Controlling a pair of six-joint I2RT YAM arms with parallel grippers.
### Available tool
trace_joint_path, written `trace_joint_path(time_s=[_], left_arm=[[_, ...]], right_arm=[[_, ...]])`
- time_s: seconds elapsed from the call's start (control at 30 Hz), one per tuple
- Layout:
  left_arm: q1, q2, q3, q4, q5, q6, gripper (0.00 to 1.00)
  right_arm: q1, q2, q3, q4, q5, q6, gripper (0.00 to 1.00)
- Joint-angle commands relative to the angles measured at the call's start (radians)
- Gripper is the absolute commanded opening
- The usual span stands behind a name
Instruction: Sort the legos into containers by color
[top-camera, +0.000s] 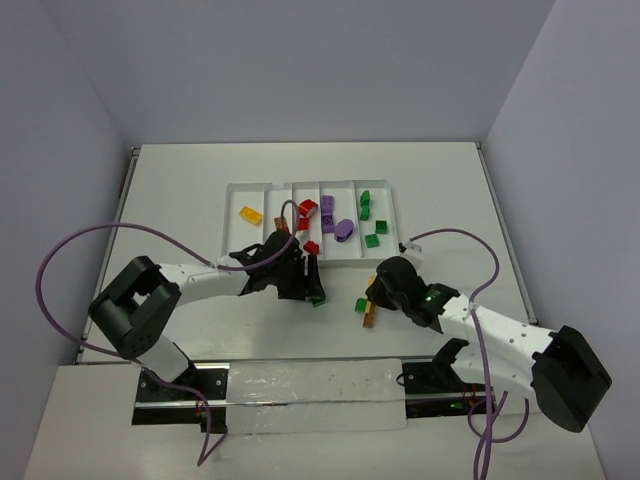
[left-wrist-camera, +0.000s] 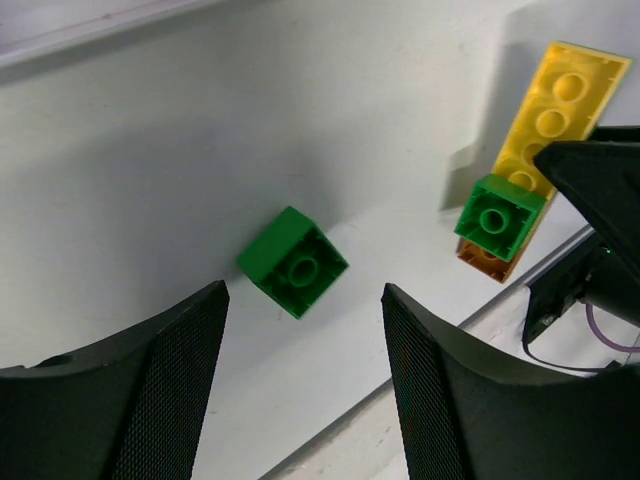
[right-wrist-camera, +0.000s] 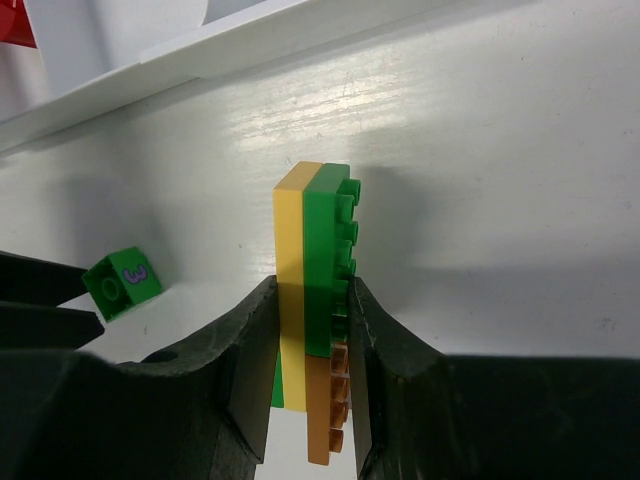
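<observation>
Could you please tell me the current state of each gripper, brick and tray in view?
Left gripper: jaws open, nothing held.
Small green plastic brick: lying loose, ungripped.
Right gripper: jaws shut on the stack.
Stack of yellow, green and orange-brown plastic bricks: joined together, gripped.
White plastic divided tray: partly filled.

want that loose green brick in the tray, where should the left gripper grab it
Grip the loose green brick by two opposite flat side walls, straight down from above. It lies alone on the table, turned diagonally to the open left gripper, so a wrist twist probably squares the jaws to its faces.
</observation>
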Motion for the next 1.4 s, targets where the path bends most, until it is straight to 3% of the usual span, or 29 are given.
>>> trace_joint_path(time_s=[0.0, 0.13, 0.2, 0.33, 0.47, 0.8, 1.37], left_arm=[[-0.018, -0.142, 0.061, -0.032, -0.016, 0.019, 0.70], [-0.015, -0.214, 0.061, -0.016, 0.017, 0.011, 0.69], [-0.015, -0.246, 0.055, 0.044, 0.106, 0.014, 0.69], [-0.017, -0.211, 0.036, 0.159, 0.257, 0.024, 0.67], [-0.019, -0.165, 0.035, 0.224, 0.310, 0.002, 0.68], [-0.035, -0.018, 0.082, 0.240, 0.363, -0.004, 0.68], [-0.041, 0.027, 0.056, 0.405, 0.438, -0.101, 0.62]], right_arm=[[-0.006, -0.038, 0.055, -0.006, 0.017, -0.021, 0.00], [-0.007, -0.060, 0.055, 0.006, -0.001, -0.039, 0.00], [-0.007, -0.088, 0.044, 0.036, -0.022, -0.054, 0.00], [-0.006, -0.142, 0.040, 0.079, -0.076, -0.075, 0.00], [-0.007, -0.172, 0.047, 0.098, -0.117, -0.084, 0.00], [-0.007, -0.180, 0.095, 0.090, -0.154, -0.100, 0.00], [-0.004, -0.167, 0.098, 0.118, -0.206, -0.090, 0.00]])
